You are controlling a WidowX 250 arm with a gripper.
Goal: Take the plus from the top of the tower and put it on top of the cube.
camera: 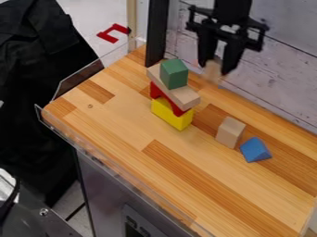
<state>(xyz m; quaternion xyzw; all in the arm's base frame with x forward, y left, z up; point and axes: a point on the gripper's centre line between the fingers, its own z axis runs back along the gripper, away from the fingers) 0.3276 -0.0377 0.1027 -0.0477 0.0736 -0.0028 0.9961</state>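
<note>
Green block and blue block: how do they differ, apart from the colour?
The green block is boxy, while the blue block is a wedge with sloping faces. The green block sits up on the pale plank of the tower; the blue block lies on the table. Both are a single solid colour.

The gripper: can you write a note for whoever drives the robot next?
Gripper: over the table's back edge, jaws closed on a pale wooden piece, shape unclear.
Tower: green block on top. Beside it: wooden block, blue block.
Done: a piece is gripped, maybe the plus; no plus tops the tower.
Left: probably set it on the cube; I can't tell which block that is.
</note>
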